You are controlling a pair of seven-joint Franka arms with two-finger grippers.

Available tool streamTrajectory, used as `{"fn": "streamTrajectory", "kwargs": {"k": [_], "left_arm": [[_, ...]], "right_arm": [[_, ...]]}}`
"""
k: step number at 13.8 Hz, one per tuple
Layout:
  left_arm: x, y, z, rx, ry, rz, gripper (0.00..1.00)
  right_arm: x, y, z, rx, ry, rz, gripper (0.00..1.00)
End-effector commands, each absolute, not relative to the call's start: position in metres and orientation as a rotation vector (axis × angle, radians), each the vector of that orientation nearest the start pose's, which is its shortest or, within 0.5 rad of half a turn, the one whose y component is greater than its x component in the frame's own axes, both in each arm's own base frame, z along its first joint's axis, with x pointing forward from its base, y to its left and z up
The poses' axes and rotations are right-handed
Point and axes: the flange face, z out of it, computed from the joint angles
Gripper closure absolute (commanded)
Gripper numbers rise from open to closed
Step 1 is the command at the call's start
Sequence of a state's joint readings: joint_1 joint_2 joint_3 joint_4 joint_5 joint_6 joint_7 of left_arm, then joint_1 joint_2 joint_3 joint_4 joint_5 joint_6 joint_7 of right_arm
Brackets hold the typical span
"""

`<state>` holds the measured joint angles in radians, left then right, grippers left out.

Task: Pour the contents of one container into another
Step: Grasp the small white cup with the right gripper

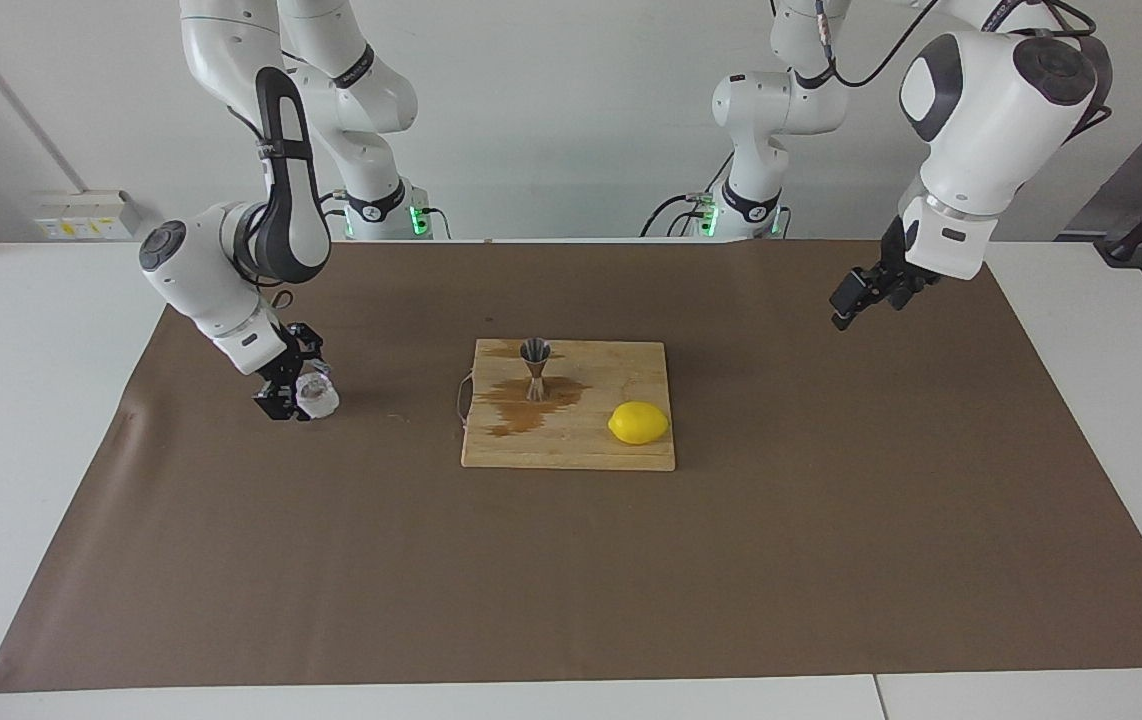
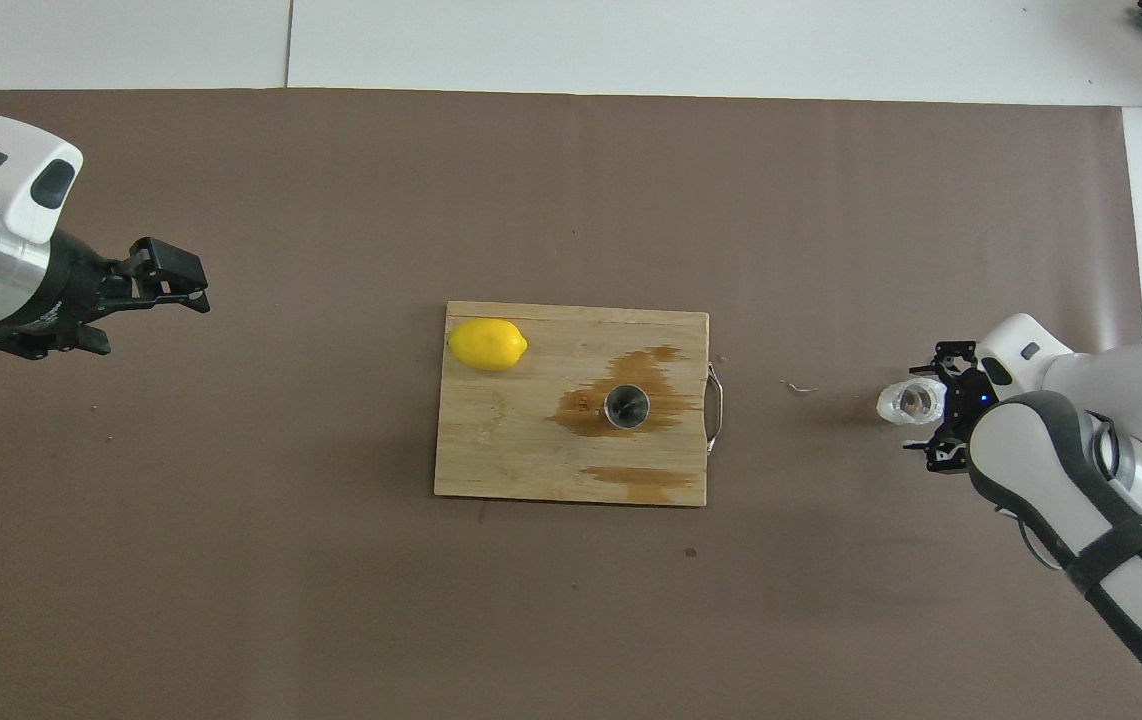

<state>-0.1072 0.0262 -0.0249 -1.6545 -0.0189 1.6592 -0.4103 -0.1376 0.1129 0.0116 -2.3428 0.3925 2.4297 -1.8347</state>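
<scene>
Right end effector (image 1: 289,392) sitting spread around whitish cup (image 1: 316,397) at facing view's left, left end effector (image 1: 856,300) hanging spread at upper right, steel jigger (image 1: 535,368) standing mid-frame on stained cutting board (image 1: 571,445).

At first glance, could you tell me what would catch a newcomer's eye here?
The bright yellow lemon on the wooden cutting board at mid-table, beside the shiny steel hourglass jigger standing in a brown spill. Toward the right arm's end, the open right hand flanks the squat whitish plastic cup.
</scene>
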Motion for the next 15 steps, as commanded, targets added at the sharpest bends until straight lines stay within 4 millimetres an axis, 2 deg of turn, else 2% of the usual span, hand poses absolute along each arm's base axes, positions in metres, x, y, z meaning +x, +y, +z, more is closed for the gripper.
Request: {"fn": "streamTrajectory", "kwargs": {"k": [1, 3, 5, 6, 8, 11, 13, 15], "left_arm": [[0.551, -0.077, 0.612, -3.099, -0.387, 0.037, 0.0], [0.542, -0.078, 0.63, -3.114, -0.382, 0.003, 0.0], [0.536, -0.081, 0.63, -3.118, -0.375, 0.007, 0.0], [0.535, -0.076, 0.629, -3.115, -0.394, 0.007, 0.0], [0.535, -0.074, 0.628, -3.111, -0.41, 0.011, 0.0], [0.534, -0.075, 0.628, -3.111, -0.408, 0.013, 0.0], [0.534, -0.074, 0.628, -3.111, -0.413, 0.016, 0.0], [0.535, -0.074, 0.628, -3.11, -0.413, 0.013, 0.0]], "right_arm": [[0.503, -0.063, 0.28, -2.257, -1.924, -0.327, 0.0], [0.503, -0.063, 0.28, -2.255, -1.928, -0.327, 0.4], [0.504, -0.064, 0.281, -2.252, -1.933, -0.331, 0.8], [0.505, -0.065, 0.282, -2.24, -1.953, -0.339, 0.94], [0.507, -0.065, 0.281, -2.232, -1.96, -0.354, 1.0], [0.51, -0.061, 0.288, -2.235, -1.961, -0.37, 1.0], [0.518, -0.048, 0.298, -2.243, -1.96, -0.388, 1.0], [0.525, -0.025, 0.316, -2.268, -1.932, -0.412, 1.0]]}}
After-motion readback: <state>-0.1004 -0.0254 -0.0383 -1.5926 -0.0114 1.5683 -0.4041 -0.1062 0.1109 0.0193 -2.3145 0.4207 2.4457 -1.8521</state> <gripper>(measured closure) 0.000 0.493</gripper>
